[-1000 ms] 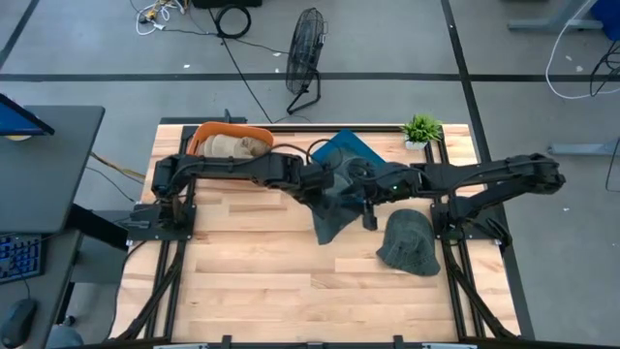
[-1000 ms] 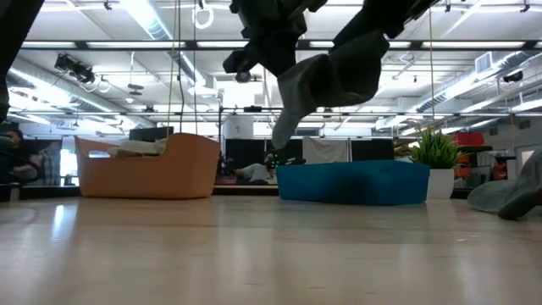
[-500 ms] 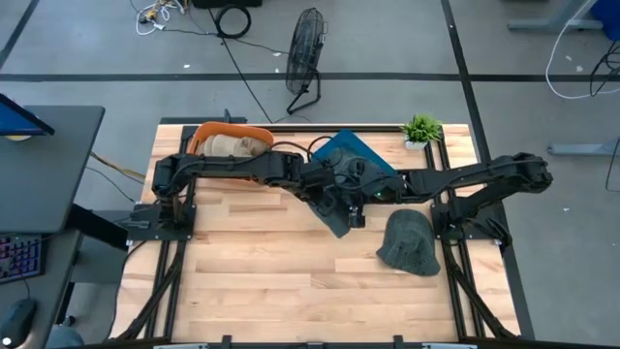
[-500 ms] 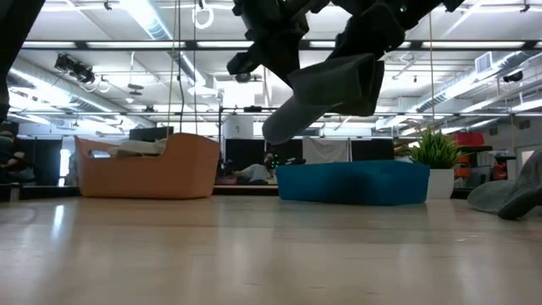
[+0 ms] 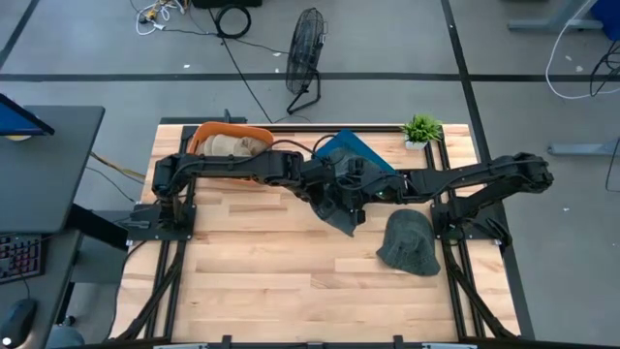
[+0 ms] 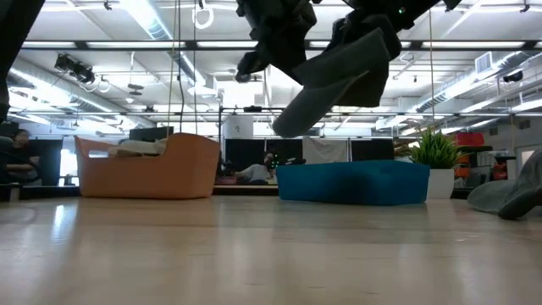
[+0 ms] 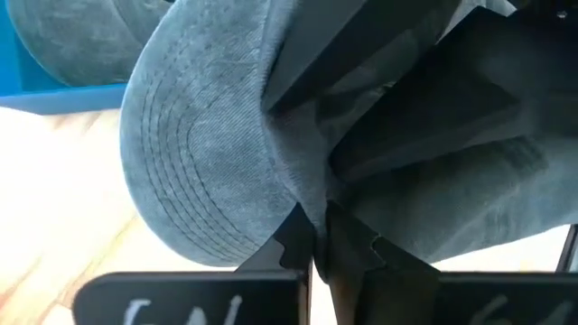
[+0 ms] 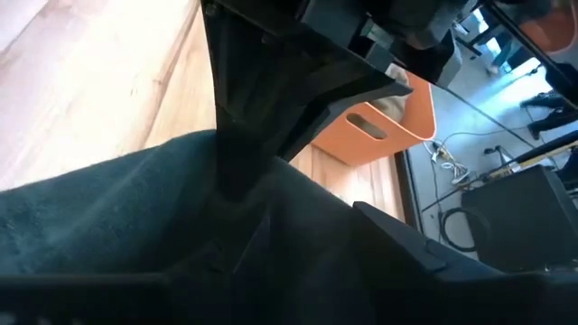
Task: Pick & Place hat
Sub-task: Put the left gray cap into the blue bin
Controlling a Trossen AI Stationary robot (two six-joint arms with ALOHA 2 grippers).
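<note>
A grey-blue denim bucket hat (image 5: 341, 211) hangs in the air between my two grippers, above the middle of the table; in the low view the hat (image 6: 334, 78) is well clear of the wood, its lower end slanting down. My left gripper (image 5: 325, 190) is shut on it from the left, and my right gripper (image 5: 364, 192) is part open on it from the right, close beside the left one. The left wrist view shows the stitched brim (image 7: 194, 149). A second grey hat (image 5: 408, 242) lies flat on the table near the right edge. My left gripper pinches a fold of the hat where brim meets crown (image 7: 302, 203) between its two fingertips (image 7: 293, 248). The hat is lifted clear and droops around the fingers. My right gripper holds the hat's upper right part (image 6: 377, 42) from above; grey cloth (image 8: 126, 212) covers its fingers and hides the place of contact.
A blue bin (image 5: 351, 151) with denim in it stands just beyond the grippers at the far edge. An orange basket (image 5: 229, 142) with beige cloth sits at the far left, a small potted plant (image 5: 422, 128) at the far right. Bare wood (image 5: 262, 271) lies toward the near edge.
The hat hung long and steep a second ago; its lower end has swung up and toward the right, so it now lies more slanted and bunched. My right gripper has moved toward the table's left and far edge, closing in on the left gripper. Both have kept their hold.
</note>
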